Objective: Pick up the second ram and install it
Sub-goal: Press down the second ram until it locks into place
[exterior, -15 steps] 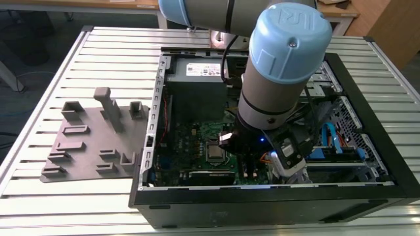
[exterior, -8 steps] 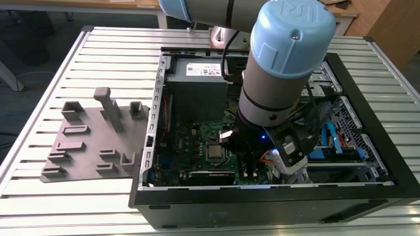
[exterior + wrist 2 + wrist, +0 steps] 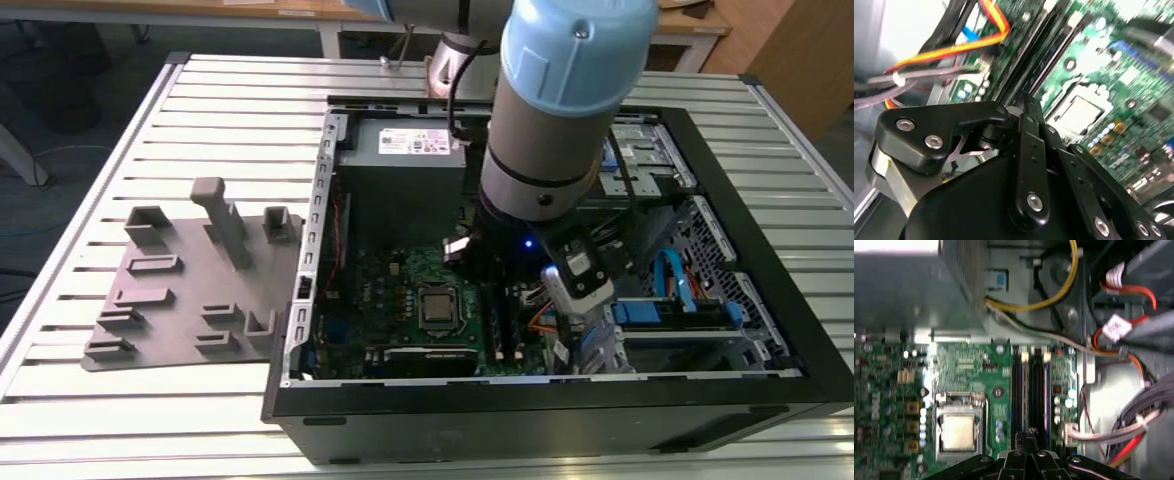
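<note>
My tool (image 3: 1030, 434) hangs directly above the long black motherboard slots (image 3: 1030, 385), whose long axis runs straight ahead of it. It holds nothing.

- The second ram (image 3: 1030, 431) is not between the closed tips of the gripper (image 3: 1030, 436).
- The tips sit over the black memory slots (image 3: 1019, 390) at their near end, close to the motherboard (image 3: 969, 365) edge on the cable side.
</note>
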Robot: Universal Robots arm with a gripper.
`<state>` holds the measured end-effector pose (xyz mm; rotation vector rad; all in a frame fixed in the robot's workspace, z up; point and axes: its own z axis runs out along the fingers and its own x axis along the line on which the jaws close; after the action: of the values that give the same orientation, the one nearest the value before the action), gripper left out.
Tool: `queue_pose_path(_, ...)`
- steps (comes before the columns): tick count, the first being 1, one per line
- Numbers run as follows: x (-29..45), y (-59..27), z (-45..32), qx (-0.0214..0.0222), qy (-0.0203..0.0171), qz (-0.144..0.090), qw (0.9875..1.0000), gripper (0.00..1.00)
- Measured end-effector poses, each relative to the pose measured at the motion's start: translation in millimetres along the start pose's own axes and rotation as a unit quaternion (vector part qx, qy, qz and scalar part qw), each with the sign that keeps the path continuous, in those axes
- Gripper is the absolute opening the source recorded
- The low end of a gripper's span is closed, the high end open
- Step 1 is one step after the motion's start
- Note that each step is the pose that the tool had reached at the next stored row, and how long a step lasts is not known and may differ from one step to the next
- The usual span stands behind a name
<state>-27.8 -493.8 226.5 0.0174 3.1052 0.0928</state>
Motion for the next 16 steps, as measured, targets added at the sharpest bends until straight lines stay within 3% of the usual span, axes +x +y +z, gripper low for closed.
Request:
queue_pose_path(3, -0.2, 3.2, -3.0, 0.0002, -0.0001, 0.0, 1.0, 0.07)
queue_pose_path(9, -0.7, 4.5, -21.5, 0.0004, 0.0, 0.0, 1.0, 0.07)
queue_pose_path(16, -0.8, 4.6, -22.6, 0.0004, -0.0001, 0.0, 1.0, 0.07)
